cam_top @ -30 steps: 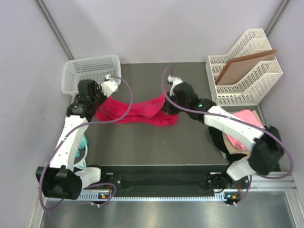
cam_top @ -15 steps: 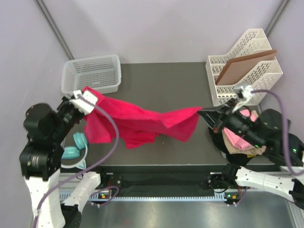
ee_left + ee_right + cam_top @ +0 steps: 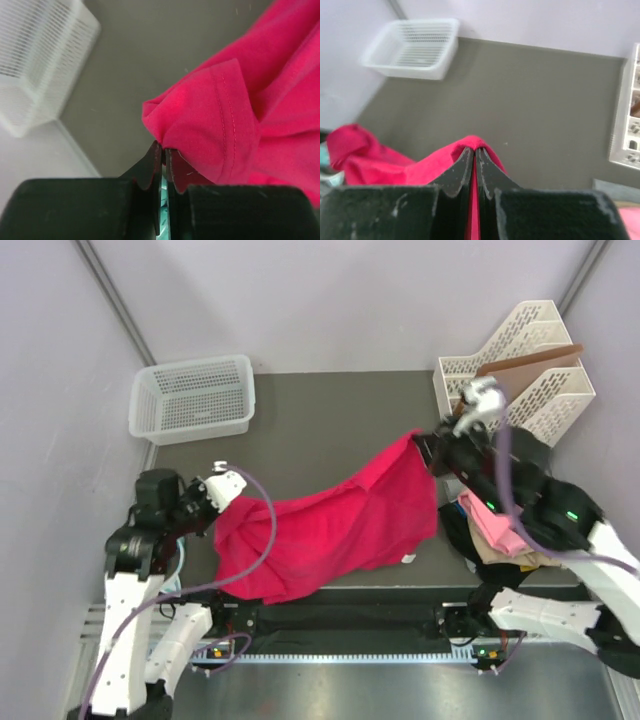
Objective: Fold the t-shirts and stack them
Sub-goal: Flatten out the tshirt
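Note:
The crimson-pink t-shirt (image 3: 340, 525) hangs stretched between my two grippers over the near half of the dark table (image 3: 330, 415). My left gripper (image 3: 222, 490) is shut on its left sleeve end, shown in the left wrist view (image 3: 210, 120) with that gripper (image 3: 164, 147) pinching the cloth. My right gripper (image 3: 428, 447) is shut on the shirt's far right corner, held high; in the right wrist view that gripper (image 3: 474, 149) nips a fold of the shirt (image 3: 395, 165). A pile of light pink (image 3: 495, 525), beige and black shirts lies at the right edge.
A white mesh basket (image 3: 192, 398) stands at the back left, also in the right wrist view (image 3: 415, 47). A white file rack (image 3: 520, 380) holding a brown board stands at the back right. Teal headphones lie on the table's near left corner, mostly hidden behind the left arm.
Both grippers lifted the shirt off the table and spread it. The left gripper then moved toward the near side; the right gripper moved back and up, so the shirt now hangs slanted.

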Tool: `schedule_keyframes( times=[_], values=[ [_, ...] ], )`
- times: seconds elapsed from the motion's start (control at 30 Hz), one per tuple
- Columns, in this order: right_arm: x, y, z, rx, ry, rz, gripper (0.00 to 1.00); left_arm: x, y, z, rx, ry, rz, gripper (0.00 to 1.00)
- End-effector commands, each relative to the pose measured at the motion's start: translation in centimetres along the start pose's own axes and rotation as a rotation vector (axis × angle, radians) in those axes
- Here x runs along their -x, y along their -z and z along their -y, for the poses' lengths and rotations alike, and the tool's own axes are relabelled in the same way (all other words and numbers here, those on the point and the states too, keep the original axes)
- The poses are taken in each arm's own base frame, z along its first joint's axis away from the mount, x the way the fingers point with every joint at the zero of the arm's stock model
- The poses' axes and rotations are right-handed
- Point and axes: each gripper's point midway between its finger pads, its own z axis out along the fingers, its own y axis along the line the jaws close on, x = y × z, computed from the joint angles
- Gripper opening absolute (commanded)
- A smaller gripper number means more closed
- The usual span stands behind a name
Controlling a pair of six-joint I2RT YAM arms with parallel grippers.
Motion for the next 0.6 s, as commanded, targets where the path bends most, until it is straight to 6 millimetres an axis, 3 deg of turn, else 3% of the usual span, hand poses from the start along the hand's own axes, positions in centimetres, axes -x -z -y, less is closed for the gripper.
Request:
schedule_keyframes(
  times=[0.0, 0.07, 0.23, 0.3, 0.33, 0.4, 0.43, 0.47, 0.5, 0.53, 0.57],
  values=[
    [-3.7, -8.1, 4.0, -0.105, -0.014, -0.14, 0.0, -2.7, -5.4, -1.0, 0.028, -0.024, -0.043, 0.0],
    [-6.0, -11.1, 7.6, -0.174, -0.05, -0.186, 0.0, -3.6, -7.9, -2.1, 0.049, -0.035, -0.064, 0.0],
    [-13.5, -17.8, 13.3, -0.316, -0.076, -0.37, 0.0, -7.8, -14.4, -2.2, 0.001, -0.046, -0.175, 0.0],
    [-14.2, -19.2, 14.2, -0.341, -0.093, -0.378, 0.0, -8.3, -16.3, -3.7, 0.042, -0.067, -0.196, 0.0],
    [-15.5, -20.1, 15.1, -0.366, -0.098, -0.407, 0.0, -9.8, -17.9, -3.5, 0.017, -0.057, -0.25, 0.0],
    [-15.8, -21.3, 15.7, -0.376, -0.11, -0.415, 0.0, -10.6, -19.5, -5.4, 0.077, -0.067, -0.304, 0.0],
    [-17.0, -21.9, 16.2, -0.385, -0.111, -0.444, 0.0, -12.2, -21.1, -5.0, 0.043, -0.056, -0.357, 0.0],
    [-17.4, -22.2, 16.1, -0.38, -0.105, -0.461, 0.0, -12.5, -21.6, -6.3, 0.08, -0.054, -0.389, 0.0],
    [-17.5, -22.5, 16.2, -0.383, -0.103, -0.468, 0.0, -13.0, -22.3, -6.8, 0.096, -0.058, -0.413, 0.0],
    [-18.1, -22.7, 16.5, -0.391, -0.102, -0.482, 0.0, -14.8, -23.2, -6.8, 0.092, -0.054, -0.481, 0.0],
    [-18.3, -22.7, 16.7, -0.401, -0.098, -0.485, 0.0, -14.9, -23.6, -7.6, 0.114, -0.058, -0.5, 0.0]
  ],
)
